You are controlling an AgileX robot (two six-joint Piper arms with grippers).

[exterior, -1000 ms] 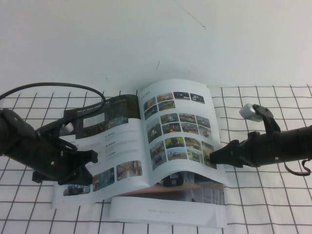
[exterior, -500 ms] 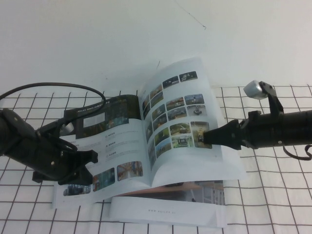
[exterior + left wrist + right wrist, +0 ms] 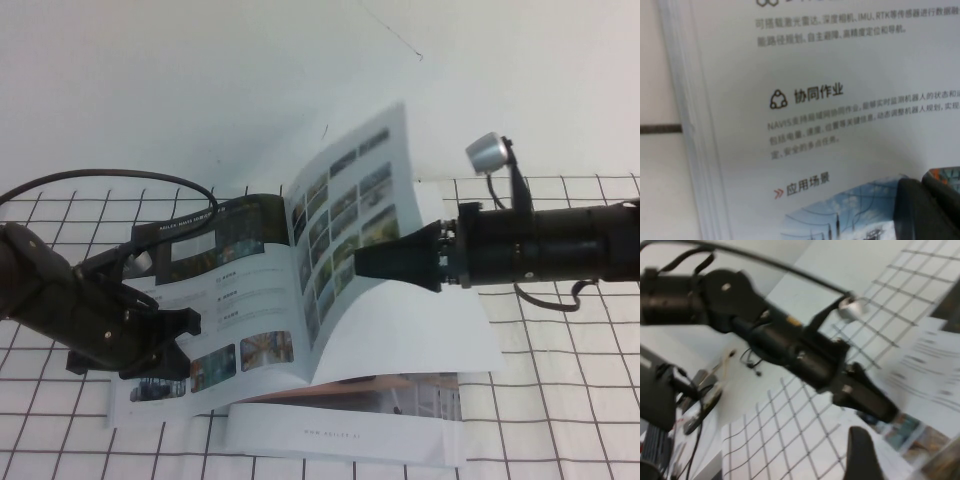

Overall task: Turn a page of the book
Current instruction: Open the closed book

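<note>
Right jaws (image 3: 362,264), open, lift the raised page (image 3: 345,215); left jaws (image 3: 160,345), grip unclear, press the book (image 3: 230,300), its print legible only at the left wrist.

There was one book (image 3: 260,300) lying open, with one page (image 3: 345,240) raised above it, and one smaller white booklet (image 3: 340,435) beneath. Two grippers were counted — the left gripper (image 3: 165,345) on the book's left leaf, the right gripper (image 3: 365,262) at the raised page.
</note>
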